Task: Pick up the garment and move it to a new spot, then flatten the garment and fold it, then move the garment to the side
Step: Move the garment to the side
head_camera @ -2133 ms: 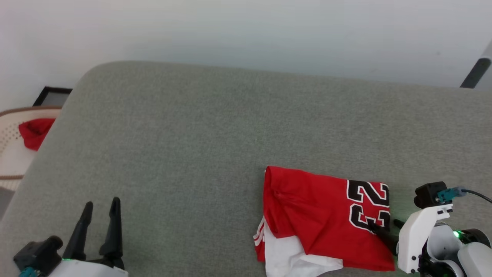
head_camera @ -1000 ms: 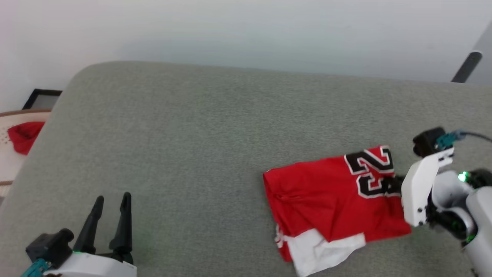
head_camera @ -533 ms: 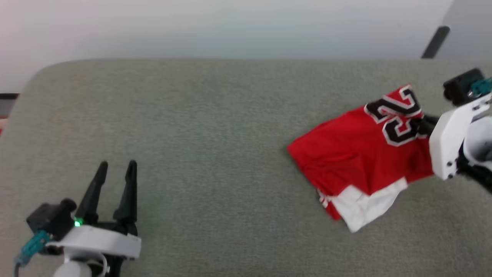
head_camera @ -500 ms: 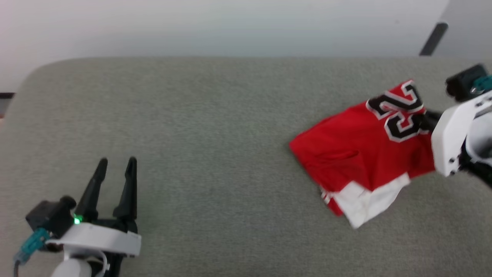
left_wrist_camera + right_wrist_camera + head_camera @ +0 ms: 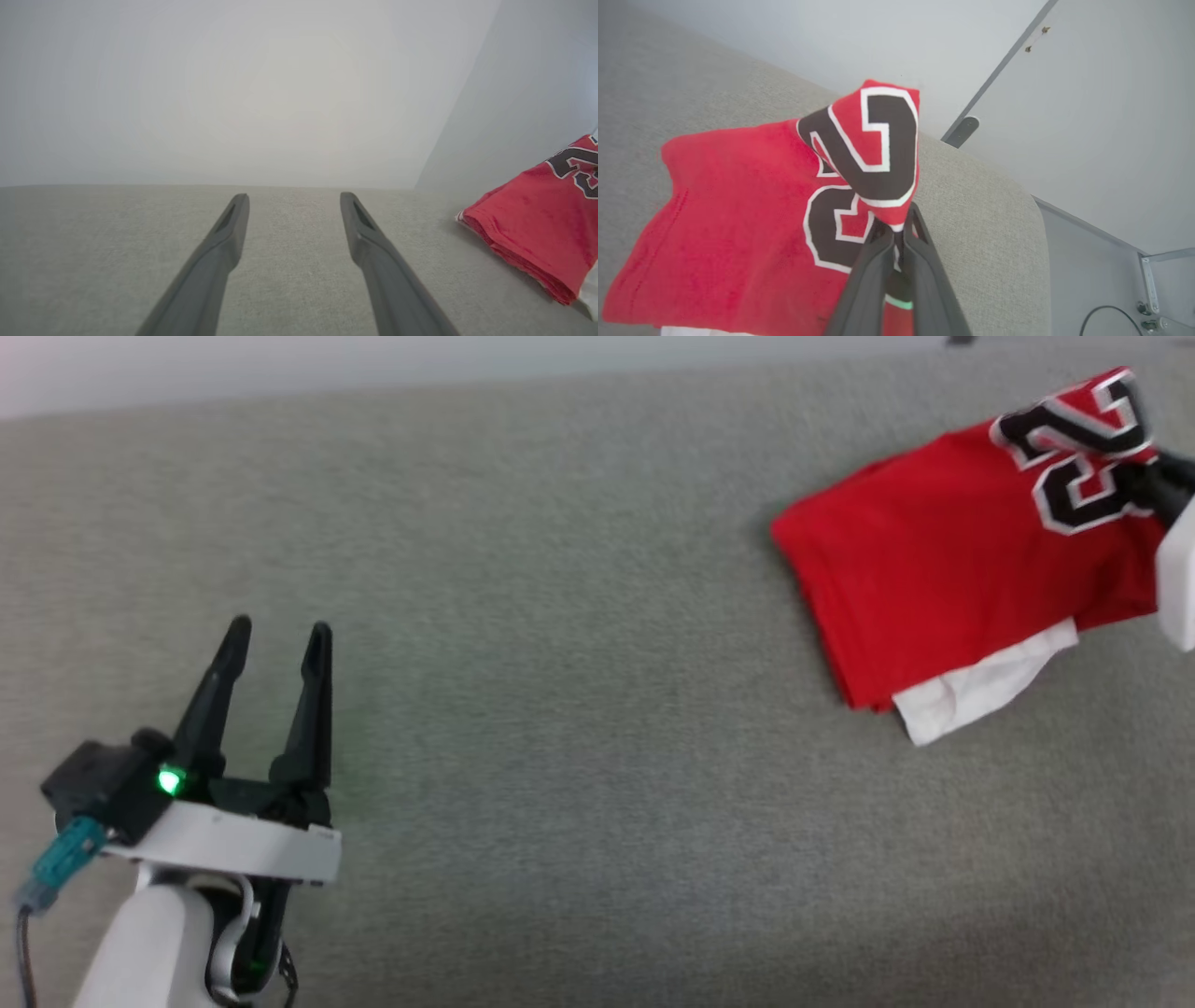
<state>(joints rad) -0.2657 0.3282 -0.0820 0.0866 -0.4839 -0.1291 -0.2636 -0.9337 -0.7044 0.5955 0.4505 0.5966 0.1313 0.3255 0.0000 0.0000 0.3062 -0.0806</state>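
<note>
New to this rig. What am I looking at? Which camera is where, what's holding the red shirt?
A wheeled robot with two arms, each ending in two long dark fingers. Head view looks down from its head; each wrist view looks along that arm's fingers. On the grey fabric surface lies a folded red jersey-style T-shirt with a white sleeve and black-and-white number print. The right gripper is shut on its printed corner. The left gripper is open and empty.

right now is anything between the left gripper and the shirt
Nothing visible does: bare grey surface runs from the open left gripper to the shirt, which the right gripper pinches at its printed corner.
</note>
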